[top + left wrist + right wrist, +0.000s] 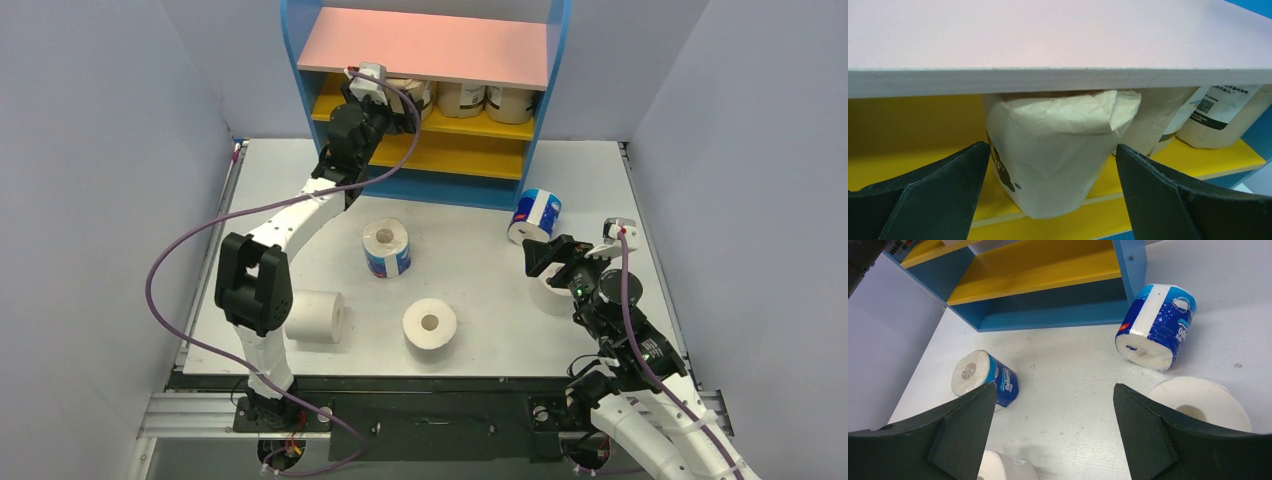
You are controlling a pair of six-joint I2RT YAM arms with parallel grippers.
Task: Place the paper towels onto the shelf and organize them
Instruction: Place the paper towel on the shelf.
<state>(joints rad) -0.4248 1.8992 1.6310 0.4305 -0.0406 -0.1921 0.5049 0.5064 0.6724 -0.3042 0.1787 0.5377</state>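
while the left gripper stands wide open astride a tan roll on the shelf, gripping nothing: right gripper wide open, empty, over loose rolls on the table

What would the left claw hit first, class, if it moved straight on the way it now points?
Most likely the tan-wrapped roll, standing on the upper yellow board under the pink top board. It sits dead ahead of the open left claw, centred in its gap. How close it is cannot be judged.
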